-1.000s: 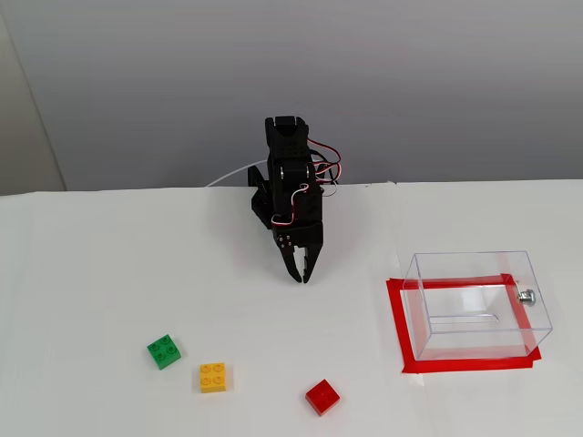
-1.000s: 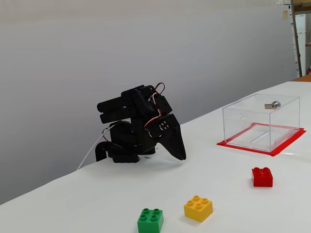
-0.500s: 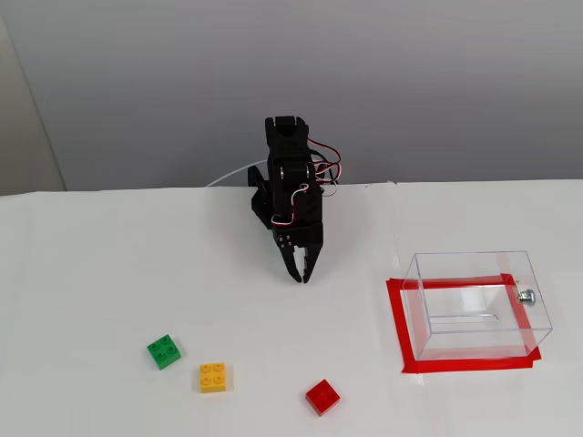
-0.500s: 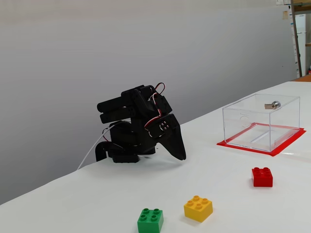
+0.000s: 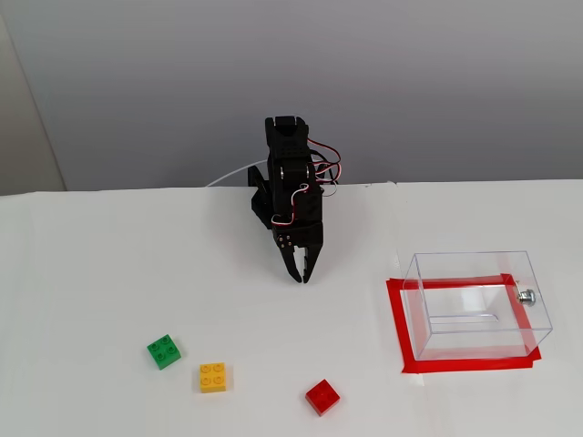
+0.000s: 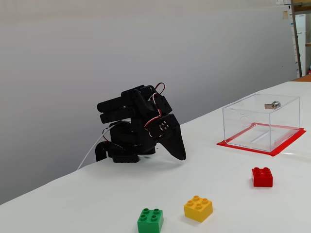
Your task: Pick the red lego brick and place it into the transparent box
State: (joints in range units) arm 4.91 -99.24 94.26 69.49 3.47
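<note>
The red lego brick (image 5: 322, 397) lies on the white table near the front edge; it also shows in the other fixed view (image 6: 262, 176). The transparent box (image 5: 475, 303) stands empty to the right on a red tape rectangle, with a small silver knob on its right wall; it also shows in the other fixed view (image 6: 261, 123). My black gripper (image 5: 300, 276) points down at the table's middle, folded back near the arm's base, jaws together and empty; it also shows in the other fixed view (image 6: 181, 156). It is far from the red brick and the box.
A green brick (image 5: 164, 351) and a yellow brick (image 5: 213, 377) lie left of the red one; both also show in the other fixed view, green (image 6: 150, 221) and yellow (image 6: 198, 208). Red tape (image 5: 398, 332) frames the box. A white cable runs behind the arm.
</note>
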